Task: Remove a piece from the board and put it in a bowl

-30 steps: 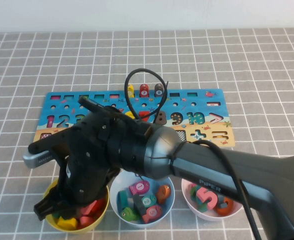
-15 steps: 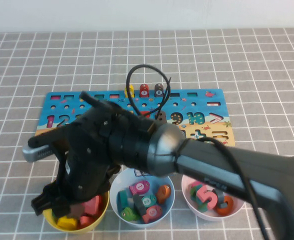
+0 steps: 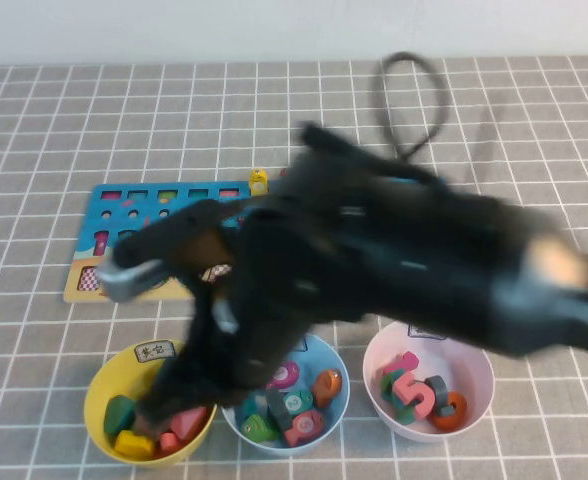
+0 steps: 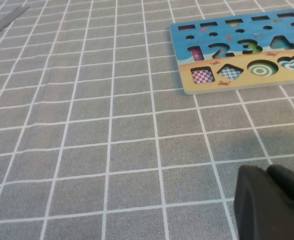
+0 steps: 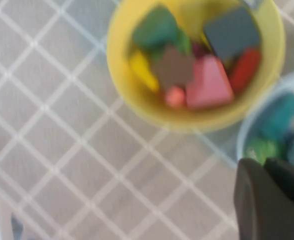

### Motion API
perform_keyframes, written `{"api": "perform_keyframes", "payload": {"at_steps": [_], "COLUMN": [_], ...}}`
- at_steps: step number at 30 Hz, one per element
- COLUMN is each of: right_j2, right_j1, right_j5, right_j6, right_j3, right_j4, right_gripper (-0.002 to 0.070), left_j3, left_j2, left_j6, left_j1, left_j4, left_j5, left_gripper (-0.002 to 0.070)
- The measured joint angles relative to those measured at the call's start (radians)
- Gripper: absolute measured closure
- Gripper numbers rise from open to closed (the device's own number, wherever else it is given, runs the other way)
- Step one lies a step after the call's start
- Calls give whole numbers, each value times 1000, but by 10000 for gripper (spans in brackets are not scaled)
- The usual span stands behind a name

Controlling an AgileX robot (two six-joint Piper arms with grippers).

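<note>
A grey tablecloth [image 3: 34,150] with a white grid covers the table. Across the middle of the high view, the blue and sandy puzzle board [image 3: 124,215] lies flat, its right part hidden behind the arm. In front of it, nearest the robot, three small bowls stand in a row. Leftmost is the yellow bowl [image 3: 102,385] with a white label on its rim; the right wrist view shows the dark brown-purple star piece [image 5: 173,67] lying inside it among green, yellow, pink, red and blue-grey blocks, with nothing holding it. The right gripper [image 3: 164,400] hangs over the yellow bowl's right side, blurred, its fingers clenched together and empty. Next comes the light blue bowl [image 3: 339,365], partly covered by the right arm [image 3: 394,270], which sweeps across the middle of the view from the right edge. Rightmost is the pale pink bowl [image 3: 479,370], holding a pink 5 and other coloured pieces. The left gripper [image 4: 269,205] appears only in its own wrist view, low over bare cloth near the board's end; it is clenched
</note>
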Motion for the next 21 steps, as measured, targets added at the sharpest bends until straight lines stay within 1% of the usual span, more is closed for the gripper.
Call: {"api": "perform_keyframes", "payload": {"at_steps": [5, 11, 14, 17, 21], "right_j2": [-225, -464, -567, -653, -708], "right_j1": [0, 0, 0, 2, 4], "right_j5": [-16, -3, 12, 65, 180], "right_j6": [-44, -133, -147, -149, -153], "right_j3": [236, 422, 513, 575, 589], "right_j4": [-4, -4, -4, -7, -43], "right_gripper": [688, 691, 691, 691, 691], "left_j3": [0, 0, 0, 0, 0], "left_j2": [0, 0, 0, 0, 0], "left_j6": [0, 0, 0, 0, 0], "left_j1": [0, 0, 0, 0, 0], "left_j4": [0, 0, 0, 0, 0], "left_j5": [0, 0, 0, 0, 0], "left_gripper": [675, 676, 675, 676, 675]}}
